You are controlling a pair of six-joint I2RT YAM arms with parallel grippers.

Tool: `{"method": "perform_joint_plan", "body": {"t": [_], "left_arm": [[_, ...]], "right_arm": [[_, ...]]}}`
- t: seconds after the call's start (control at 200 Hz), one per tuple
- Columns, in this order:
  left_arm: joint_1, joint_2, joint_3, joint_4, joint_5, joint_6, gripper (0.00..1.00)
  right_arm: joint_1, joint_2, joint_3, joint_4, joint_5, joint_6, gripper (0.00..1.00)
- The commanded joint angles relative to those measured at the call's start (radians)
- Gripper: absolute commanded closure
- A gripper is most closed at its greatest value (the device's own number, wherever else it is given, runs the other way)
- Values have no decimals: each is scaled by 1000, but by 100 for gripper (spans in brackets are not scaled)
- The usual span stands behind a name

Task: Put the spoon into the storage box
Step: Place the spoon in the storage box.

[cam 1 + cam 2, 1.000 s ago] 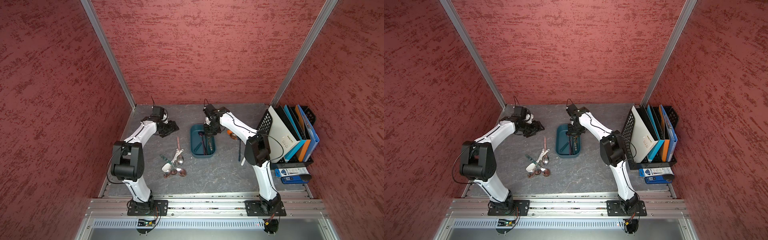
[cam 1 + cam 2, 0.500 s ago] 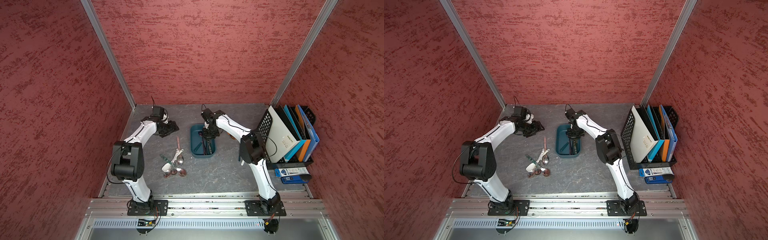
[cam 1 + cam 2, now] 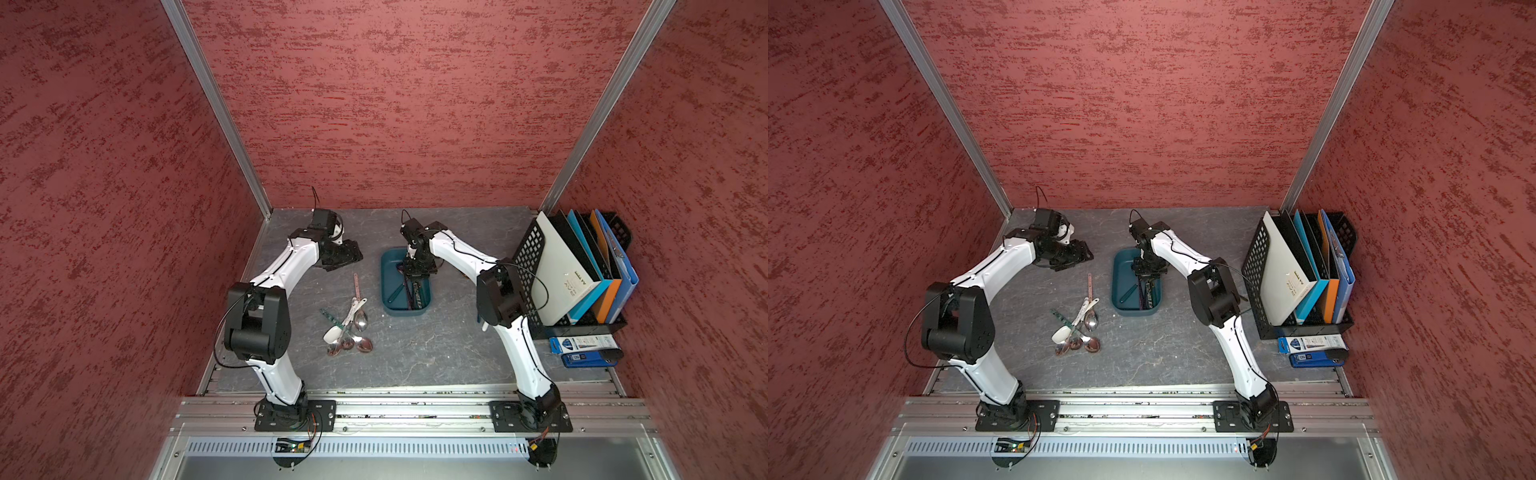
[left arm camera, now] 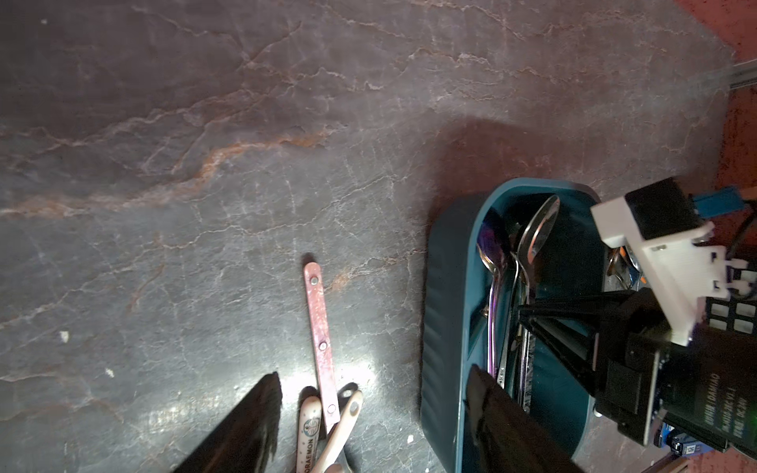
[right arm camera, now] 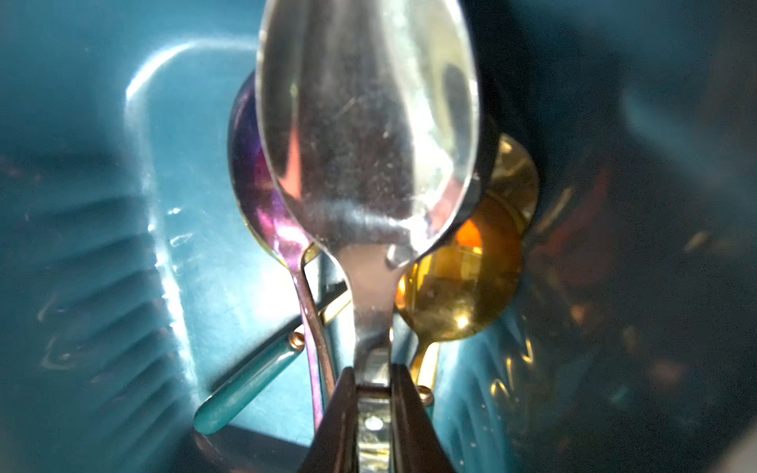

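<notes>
The dark teal storage box (image 3: pixel 390 291) (image 3: pixel 1121 286) lies mid-table in both top views. My right gripper (image 3: pixel 416 279) (image 3: pixel 1148 279) reaches down into it. In the right wrist view this gripper (image 5: pixel 372 374) is shut on the handle of a silver spoon (image 5: pixel 368 143), whose bowl rests over a purple spoon (image 5: pixel 252 184) and a gold spoon (image 5: pixel 471 286) inside the box (image 5: pixel 102 164). My left gripper (image 3: pixel 349 257) (image 4: pixel 372 374) hangs open and empty over the table, left of the box (image 4: pixel 446 307).
Several loose spoons (image 3: pixel 349 328) (image 3: pixel 1077 328) lie in a heap left of the box, a pink handle (image 4: pixel 321 327) pointing toward the left gripper. A black mesh file rack (image 3: pixel 582 270) with folders stands at the right wall, blue boxes (image 3: pixel 582 351) in front.
My right arm has carried the spoon lower into the box. The left arm has moved slightly rightward.
</notes>
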Motion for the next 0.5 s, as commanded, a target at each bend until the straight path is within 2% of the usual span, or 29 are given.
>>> {"method": "perform_joint_plan", "body": {"t": [0.0,0.14,0.496], "left_arm": [[-13,7,28,-21,-35,36,25],[-38,19,63,-42,-59,61,25],[-82,65,123,-56,-58,83,25]], "right_arm": [[-1,-13,16,-24,46,1,74],[-1,-59,17,-48,70,-29,70],[-14,-212,-10,-98,104,-103,65]]}}
